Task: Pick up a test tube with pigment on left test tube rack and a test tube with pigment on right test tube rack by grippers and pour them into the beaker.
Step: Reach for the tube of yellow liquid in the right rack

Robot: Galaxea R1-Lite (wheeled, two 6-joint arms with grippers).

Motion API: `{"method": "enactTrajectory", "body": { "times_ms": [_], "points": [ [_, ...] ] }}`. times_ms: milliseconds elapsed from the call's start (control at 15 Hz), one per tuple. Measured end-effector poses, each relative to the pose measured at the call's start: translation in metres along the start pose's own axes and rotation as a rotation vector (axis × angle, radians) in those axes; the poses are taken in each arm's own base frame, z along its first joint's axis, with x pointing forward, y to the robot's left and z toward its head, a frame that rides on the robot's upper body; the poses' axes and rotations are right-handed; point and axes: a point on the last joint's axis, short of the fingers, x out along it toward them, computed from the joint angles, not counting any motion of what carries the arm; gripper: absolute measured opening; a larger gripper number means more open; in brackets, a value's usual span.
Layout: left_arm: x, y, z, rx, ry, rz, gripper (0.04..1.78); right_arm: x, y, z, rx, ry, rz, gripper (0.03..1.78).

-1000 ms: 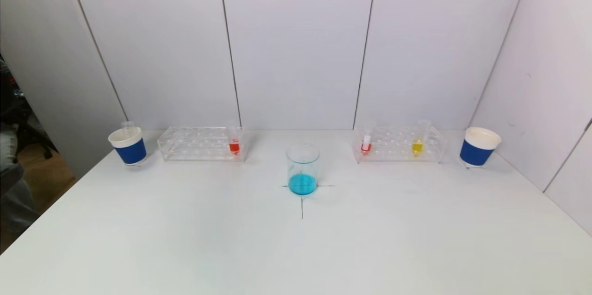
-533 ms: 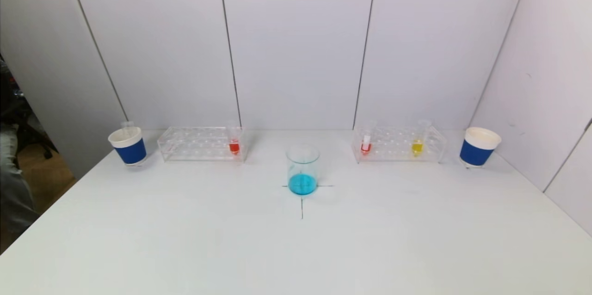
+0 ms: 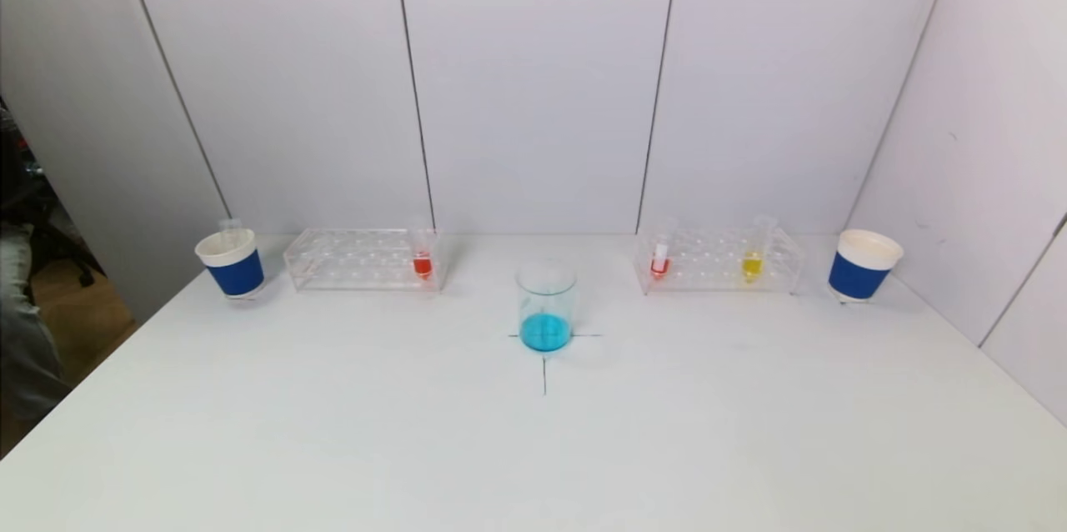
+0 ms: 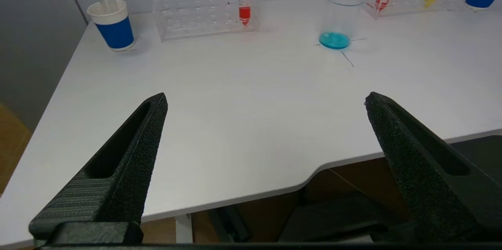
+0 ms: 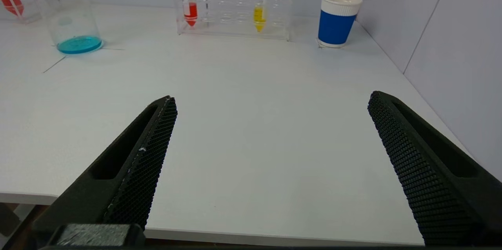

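A clear beaker [image 3: 546,305] with blue liquid stands at the table's middle on a cross mark. The left clear rack [image 3: 358,259] holds one tube with red pigment [image 3: 423,264] at its right end. The right rack [image 3: 718,261] holds a red-pigment tube [image 3: 659,262] and a yellow-pigment tube [image 3: 752,263]. Neither gripper shows in the head view. My left gripper [image 4: 266,99] is open and empty over the table's near left edge. My right gripper [image 5: 272,99] is open and empty over the near right edge.
A blue-sleeved paper cup [image 3: 231,263] with an empty tube in it stands at the far left. Another blue-sleeved cup [image 3: 863,265] stands at the far right. White wall panels close the back and right sides. The table's front edge has a cut-out [image 4: 313,169].
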Motion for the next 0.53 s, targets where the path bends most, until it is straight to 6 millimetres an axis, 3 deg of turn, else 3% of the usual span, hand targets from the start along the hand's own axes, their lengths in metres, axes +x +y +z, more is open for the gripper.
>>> {"method": "enactTrajectory", "body": {
  "times_ms": [200,533],
  "points": [
    [-0.006,-0.001,-0.021,0.081,-0.025,0.013,1.76,0.0,0.0,0.0,0.0,0.0,0.0,1.77],
    [0.005,0.004,-0.055,0.124,0.006,0.158,1.76,0.0,0.0,0.0,0.0,0.0,0.0,1.77]
  ]
}}
